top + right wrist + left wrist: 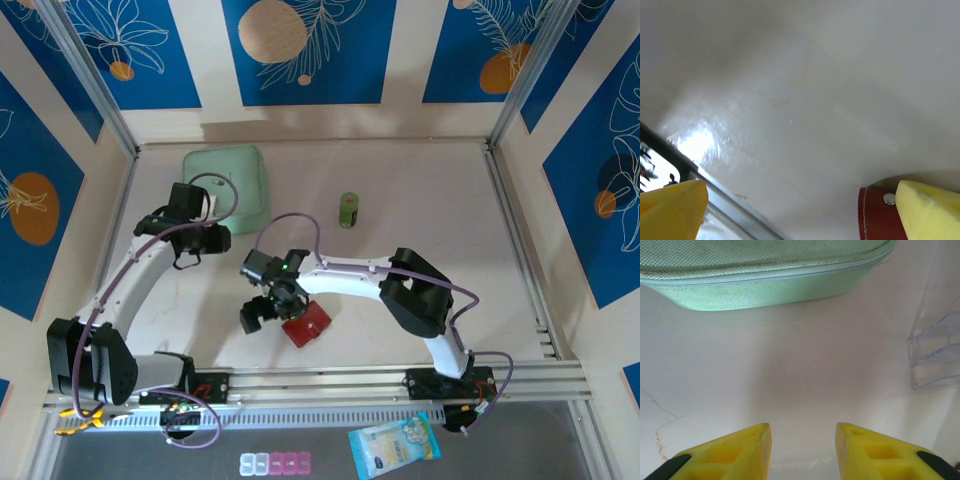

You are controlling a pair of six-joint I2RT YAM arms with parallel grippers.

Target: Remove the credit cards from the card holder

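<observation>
While the holder (309,324) lies, apparently closed, on the table (420,200) near the front edge, the cards are judged yet to be drawn. Right end effector (800,205) spread wide, one finger at the holder's snap. Left end effector (802,450) released, empty, facing the green case (765,270).

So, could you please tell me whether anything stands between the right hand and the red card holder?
Nothing visible does: the open right hand is at the card holder, whose red edge lies beside one finger.
</observation>
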